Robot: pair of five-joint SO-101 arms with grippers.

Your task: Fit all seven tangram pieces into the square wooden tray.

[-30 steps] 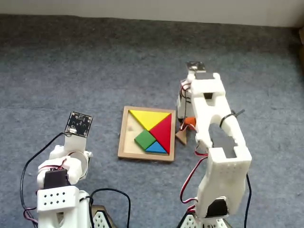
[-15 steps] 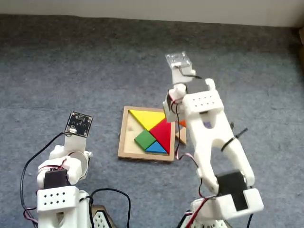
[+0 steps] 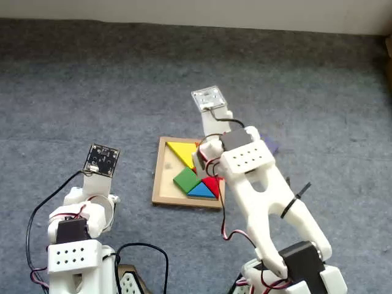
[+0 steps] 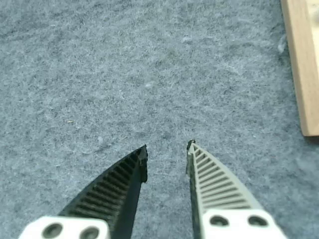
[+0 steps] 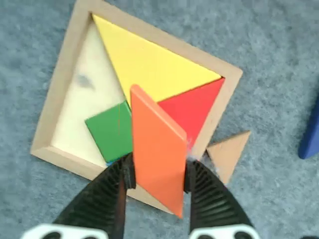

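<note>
My right gripper [image 5: 158, 168] is clamped on the orange parallelogram [image 5: 155, 144], whose long axis runs out past the fingertips. The tray [image 5: 56, 94] sits directly beneath, with its bare stretch just ahead. My left gripper [image 4: 167, 149] hangs open and empty, farther off.

Grey carpeted table [image 3: 92, 79], square wooden tray [image 3: 157, 177] on it, tan triangle [image 5: 228, 152] just beside tray, blue piece [image 5: 311, 134] nearby
</note>
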